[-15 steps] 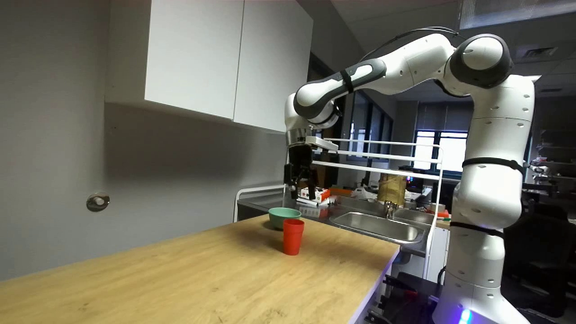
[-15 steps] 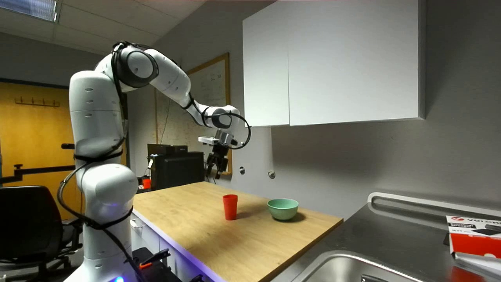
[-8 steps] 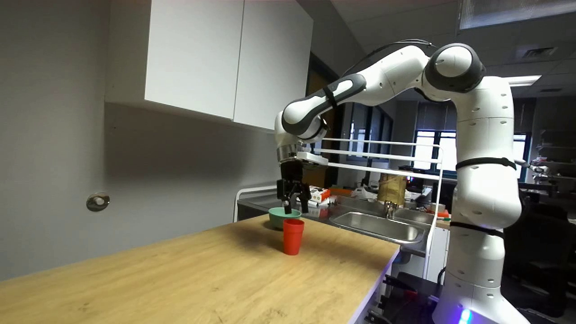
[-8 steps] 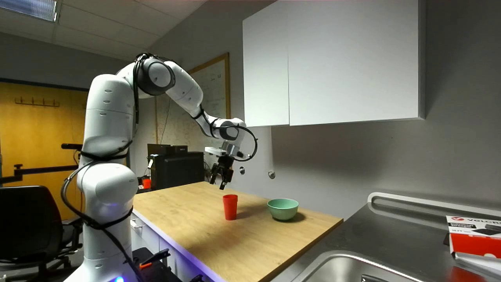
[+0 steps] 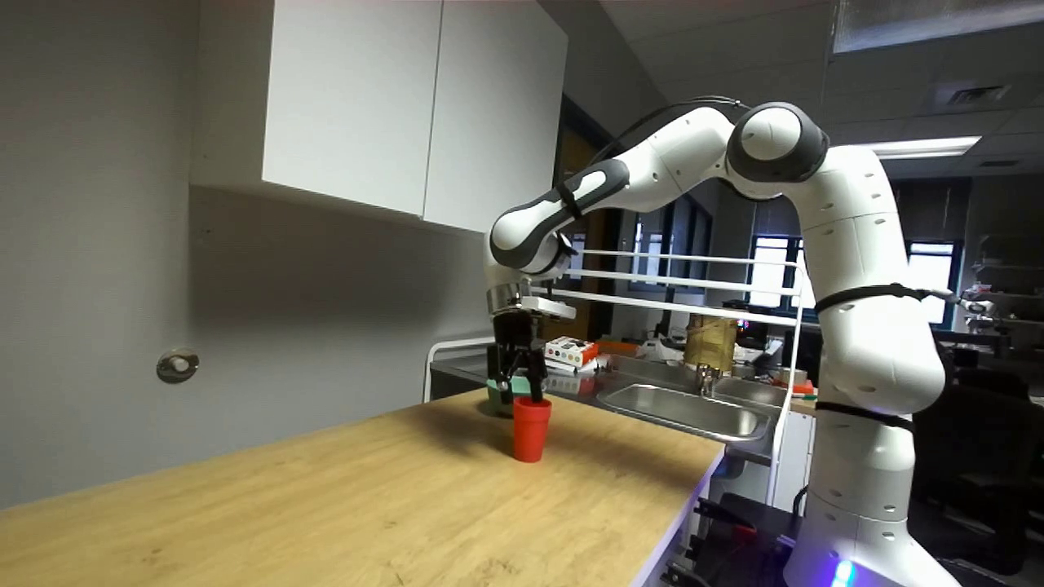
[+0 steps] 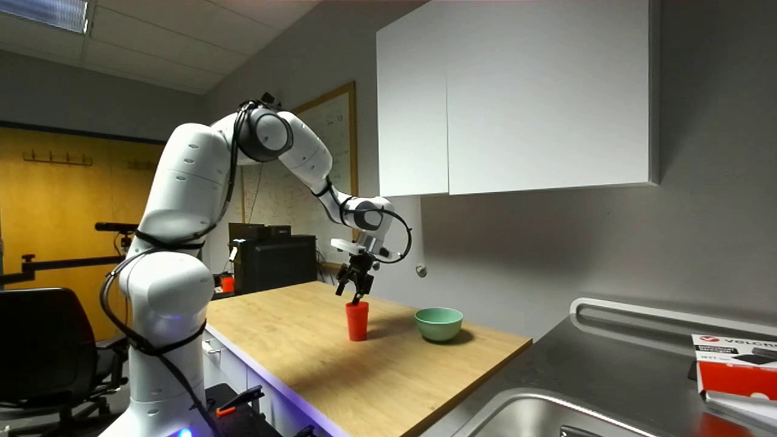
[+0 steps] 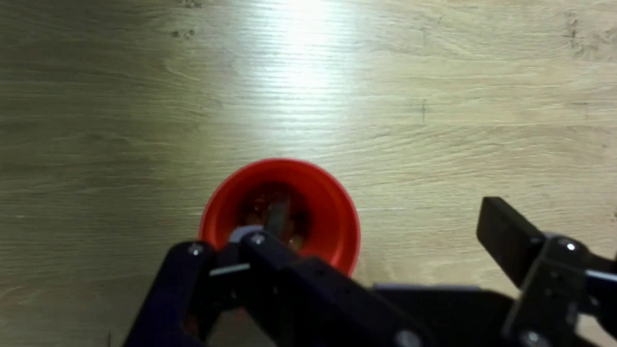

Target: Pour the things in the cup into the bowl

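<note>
Cup (image 6: 357,323) beneath the spread gripper (image 6: 348,297) could be tipped, because one finger (image 5: 536,385) was positioned over or inside its mouth.

Dim overall; the windows (image 5: 769,271) and a ceiling lamp (image 5: 926,148) glow white against a dark background. A soft shadow darkens the wall (image 5: 342,269) below the cabinet (image 5: 351,98). In the wrist view, white glare streaks the table (image 7: 458,120), shaded at left; the hand (image 7: 388,221) is blurred and the bottom of the cup (image 7: 332,212) murky.
</note>
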Controlling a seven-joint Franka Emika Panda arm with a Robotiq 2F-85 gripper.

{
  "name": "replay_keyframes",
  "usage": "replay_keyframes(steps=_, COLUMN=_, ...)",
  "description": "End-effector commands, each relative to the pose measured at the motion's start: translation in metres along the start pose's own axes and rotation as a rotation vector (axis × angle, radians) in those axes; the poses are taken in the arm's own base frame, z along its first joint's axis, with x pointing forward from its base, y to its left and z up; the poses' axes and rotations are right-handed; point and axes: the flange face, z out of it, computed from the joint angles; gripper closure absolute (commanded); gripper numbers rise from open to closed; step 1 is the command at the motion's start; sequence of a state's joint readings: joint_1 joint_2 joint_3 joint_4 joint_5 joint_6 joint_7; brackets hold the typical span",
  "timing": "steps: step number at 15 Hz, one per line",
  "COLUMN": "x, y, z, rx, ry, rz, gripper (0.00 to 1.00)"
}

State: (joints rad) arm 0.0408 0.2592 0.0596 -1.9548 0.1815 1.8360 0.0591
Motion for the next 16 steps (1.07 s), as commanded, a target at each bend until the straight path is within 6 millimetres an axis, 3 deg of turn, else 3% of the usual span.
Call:
replay_keyframes(steps=1, x=0.023, y=0.004, z=-0.008, rx=0.003, ry=-0.014, rz=-0.027, gripper=0.00)
replay_keyframes(steps=5, x=0.038, y=0.012, z=-0.007, rx=0.008, ry=-0.023, rz=-0.028, gripper=0.00)
replay_keyframes(steps=6, x=0.042, y=0.015, z=-0.006, rx=0.010, ry=-0.024, rz=-0.024, gripper=0.07)
replay_keyframes(steps=7, x=0.044, y=0.017, z=-0.006, rx=0.012, ry=-0.024, rz=-0.024, gripper=0.25)
replay_keyframes(steps=16, x=0.053, y=0.041, z=-0.020, rx=0.045, ry=-0.002, rz=0.023, gripper=0.95)
